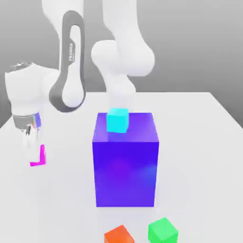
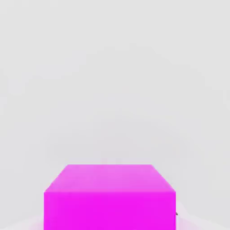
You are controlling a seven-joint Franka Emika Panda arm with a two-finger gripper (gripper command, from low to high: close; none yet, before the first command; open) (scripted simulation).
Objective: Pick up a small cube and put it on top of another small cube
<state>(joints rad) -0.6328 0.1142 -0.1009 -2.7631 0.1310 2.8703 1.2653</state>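
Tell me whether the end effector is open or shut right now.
Shut on the magenta cube: the end effector stands at the exterior view's left with the cube between its fingers, and the hand view shows the cube close up.

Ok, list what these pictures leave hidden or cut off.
- Magenta cube: in the exterior view the gripper covers most of it; whether it rests on the table cannot be told.
- Magenta cube in the hand view: its lower part is cut off by the picture's edge.
- Orange-red cube: cut off by the exterior view's bottom edge.
- Green cube: base cut off there too.
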